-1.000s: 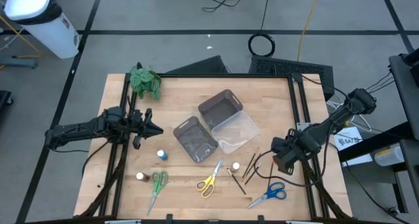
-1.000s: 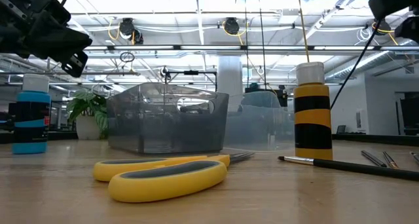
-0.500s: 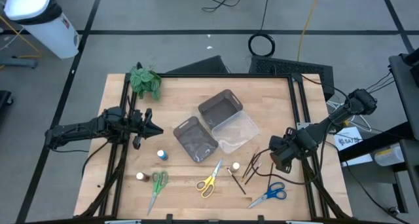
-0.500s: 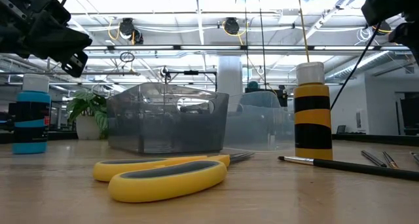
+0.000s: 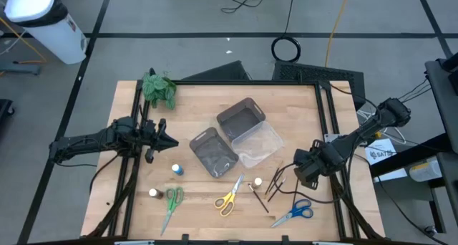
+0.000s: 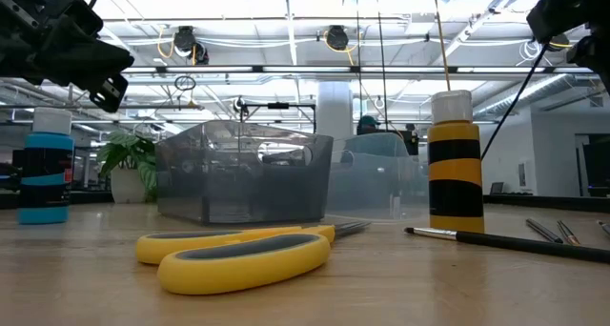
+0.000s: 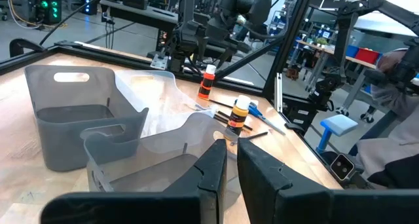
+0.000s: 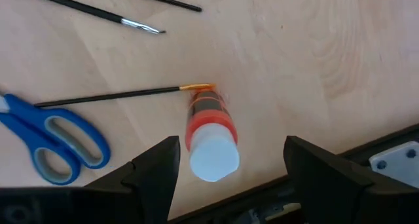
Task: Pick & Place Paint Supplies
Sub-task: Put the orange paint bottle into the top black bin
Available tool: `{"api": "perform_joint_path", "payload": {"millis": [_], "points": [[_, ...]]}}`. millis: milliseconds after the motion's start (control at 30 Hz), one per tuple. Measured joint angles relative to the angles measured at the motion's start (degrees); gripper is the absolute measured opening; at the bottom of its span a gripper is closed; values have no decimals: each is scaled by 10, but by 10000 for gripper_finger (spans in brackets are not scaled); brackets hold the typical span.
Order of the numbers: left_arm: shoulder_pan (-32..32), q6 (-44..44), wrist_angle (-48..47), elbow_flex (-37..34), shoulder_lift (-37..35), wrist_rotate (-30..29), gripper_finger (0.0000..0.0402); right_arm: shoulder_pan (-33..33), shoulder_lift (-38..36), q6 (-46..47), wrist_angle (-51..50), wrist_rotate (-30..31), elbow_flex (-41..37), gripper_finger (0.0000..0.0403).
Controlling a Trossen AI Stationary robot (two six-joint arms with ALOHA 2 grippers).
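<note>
My right gripper (image 8: pixel 230 152) points down, open, above an upright orange bottle with a white cap (image 8: pixel 213 140); the bottle shows between the two fingers, nearer one of them, and nothing touches it. In the high view this gripper (image 5: pixel 300 170) hangs near the table's right edge, by the bottle (image 5: pixel 278 173) and the thin dark brushes (image 5: pixel 272 185). Blue scissors (image 5: pixel 295 212) lie toward the near edge. A yellow-and-black bottle (image 6: pixel 454 164), yellow scissors (image 6: pixel 238 254), green scissors (image 5: pixel 172 202) and a blue bottle (image 5: pixel 176 170) rest on the table. My left gripper (image 5: pixel 170 141) waits shut at the left, pointing level.
Two grey trays (image 5: pixel 241 116) (image 5: pixel 213 152) and a clear tray (image 5: pixel 259 143) stand mid-table. A leafy plant (image 5: pixel 157 89) sits at the far left corner. A small bottle (image 5: pixel 153 193) stands near the green scissors. Bare wood lies between the trays and the right rail.
</note>
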Motion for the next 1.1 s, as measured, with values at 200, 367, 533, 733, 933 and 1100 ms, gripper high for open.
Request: {"api": "perform_joint_path", "payload": {"millis": [200, 367, 533, 733, 933, 1100], "points": [[0, 0, 0, 0, 0, 0, 47, 0, 20, -19, 3, -23, 0, 256], [0, 0, 0, 0, 0, 0, 47, -1, 25, -28, 11, -22, 0, 256], [0, 0, 0, 0, 0, 0, 47, 0, 25, -41, 9, -22, 0, 247], [0, 0, 0, 0, 0, 0, 47, 0, 25, -59, 27, -22, -13, 211], [0, 0, 0, 0, 0, 0, 47, -10, 25, -82, 48, -66, -56, 183], [0, 0, 0, 0, 0, 0, 47, -24, 24, -86, 48, -82, -61, 169]]}}
